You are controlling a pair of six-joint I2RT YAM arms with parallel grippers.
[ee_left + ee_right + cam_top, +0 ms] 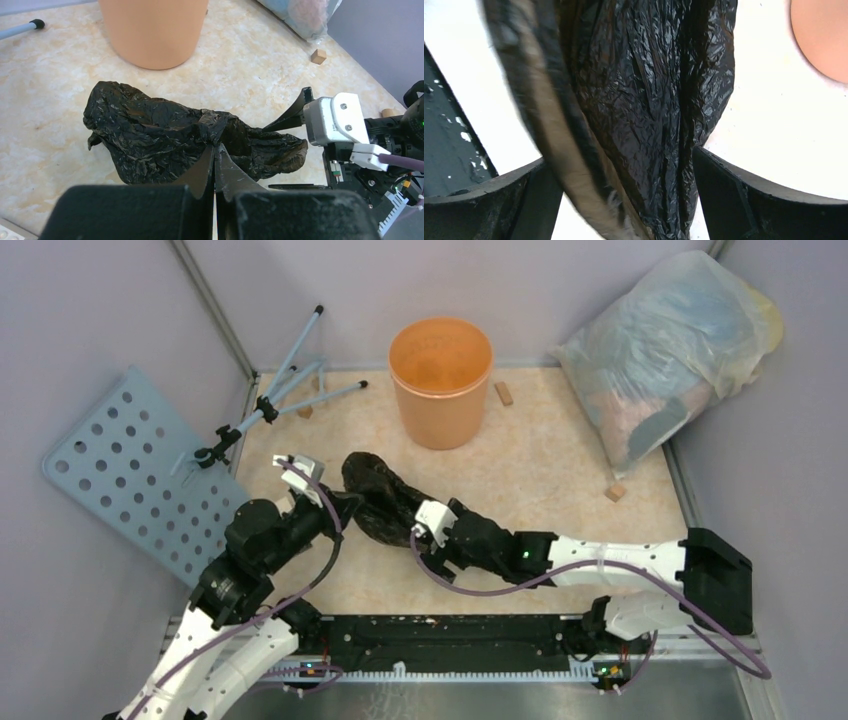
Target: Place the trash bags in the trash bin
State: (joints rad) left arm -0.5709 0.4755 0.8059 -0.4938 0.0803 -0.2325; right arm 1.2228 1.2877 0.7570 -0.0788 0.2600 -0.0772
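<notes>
Left pincer (345, 504): it was fully closed, and in its own wrist view (215, 152) the two tips pinched a gathered fold of the black bag.

Black bag (375, 488): it hung crumpled above the table (540, 470), directly in front of the left pincer's tips and spread to both sides of them (150, 135). Its other end reached into the right pincer.

Right pincer (402, 526): the jaws stood wide apart (619, 165). The bag (649, 100) hung between them and filled most of the gap, but they did not squeeze it, so this pincer had hold of nothing.

Bucket (440, 410): it stood upright beyond both pincers, well apart from them, with nothing seen inside. In the left wrist view its wall (150, 35) was past the far edge of the bag. In the right wrist view only a part of it (824, 40) showed beyond the right jaw.

Done: by my judgement only the first hold on the bag, with one pincer, and the lift off the table.

Left to do: a possible second hold, the carry over the rim and the release.

Hard to make out: a blurred brown band (549, 125) crossed in front of the right pincer's left jaw, and I could not tell what it was. The bottom of the bucket was not clearly seen. It was also unclear how much plastic the left tips really held.
</notes>
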